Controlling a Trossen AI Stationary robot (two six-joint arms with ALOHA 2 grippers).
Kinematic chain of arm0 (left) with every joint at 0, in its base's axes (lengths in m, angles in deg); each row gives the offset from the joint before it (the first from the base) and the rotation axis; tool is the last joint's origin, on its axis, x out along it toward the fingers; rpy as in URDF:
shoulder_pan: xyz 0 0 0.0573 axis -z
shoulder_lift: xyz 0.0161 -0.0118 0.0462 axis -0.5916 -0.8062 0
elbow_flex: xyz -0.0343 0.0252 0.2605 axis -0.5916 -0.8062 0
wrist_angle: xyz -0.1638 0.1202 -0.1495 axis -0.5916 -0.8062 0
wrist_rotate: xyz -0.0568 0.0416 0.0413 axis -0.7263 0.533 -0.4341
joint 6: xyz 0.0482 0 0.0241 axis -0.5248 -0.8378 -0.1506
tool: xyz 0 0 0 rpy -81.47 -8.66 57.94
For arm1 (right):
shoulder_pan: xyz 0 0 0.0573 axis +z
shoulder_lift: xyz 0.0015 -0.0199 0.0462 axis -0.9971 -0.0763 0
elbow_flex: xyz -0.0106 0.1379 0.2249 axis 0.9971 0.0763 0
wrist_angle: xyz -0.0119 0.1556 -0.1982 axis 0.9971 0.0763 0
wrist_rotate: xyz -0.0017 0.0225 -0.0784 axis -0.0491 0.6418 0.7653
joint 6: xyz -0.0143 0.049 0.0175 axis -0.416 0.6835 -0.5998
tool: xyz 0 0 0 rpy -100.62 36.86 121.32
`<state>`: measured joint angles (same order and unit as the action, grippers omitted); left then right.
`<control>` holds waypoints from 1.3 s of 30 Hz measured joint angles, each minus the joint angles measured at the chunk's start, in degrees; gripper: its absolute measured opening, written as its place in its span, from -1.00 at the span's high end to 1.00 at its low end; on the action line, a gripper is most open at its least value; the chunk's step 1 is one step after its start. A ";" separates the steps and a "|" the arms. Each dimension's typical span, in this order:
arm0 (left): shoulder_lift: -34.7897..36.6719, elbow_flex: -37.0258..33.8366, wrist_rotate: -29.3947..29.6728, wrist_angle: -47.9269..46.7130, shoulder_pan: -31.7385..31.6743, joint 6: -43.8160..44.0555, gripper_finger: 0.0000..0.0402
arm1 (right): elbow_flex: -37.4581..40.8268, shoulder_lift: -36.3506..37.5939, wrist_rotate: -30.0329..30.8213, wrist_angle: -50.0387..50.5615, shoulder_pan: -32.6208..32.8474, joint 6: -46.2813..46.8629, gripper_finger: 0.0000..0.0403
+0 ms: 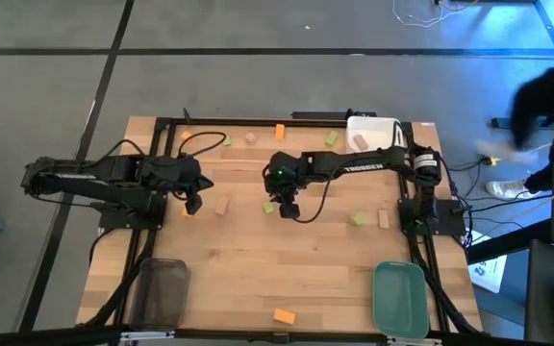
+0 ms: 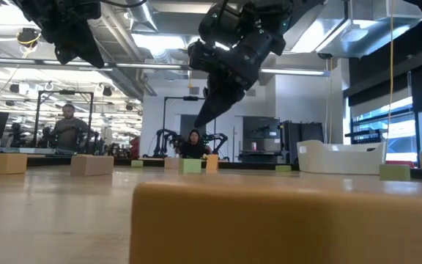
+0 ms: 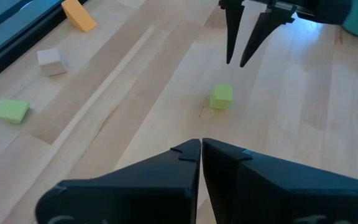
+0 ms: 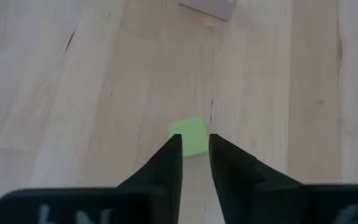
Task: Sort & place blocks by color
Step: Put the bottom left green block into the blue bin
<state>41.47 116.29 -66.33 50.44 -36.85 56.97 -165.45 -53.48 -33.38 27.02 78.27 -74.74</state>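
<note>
A small light green block rests flat on the wooden table near its middle. My right gripper hangs above it, fingers pointing down and narrowly open, touching nothing. My left gripper is shut and empty, raised over the table's left part. Other blocks lie scattered: orange, tan, green, orange.
A grey tray sits at the near left, a green tray at the near right, a white tray at the far right with a tan block in it. More blocks line the far edge. People show in the room behind.
</note>
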 joint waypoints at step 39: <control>-0.02 0.00 0.02 -0.04 0.02 0.13 0.99 | 0.07 -8.32 -2.99 -6.21 0.66 -6.93 -0.03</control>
<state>41.45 116.29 -66.31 50.39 -36.83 57.10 -165.39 -61.80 -36.37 20.81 78.92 -81.67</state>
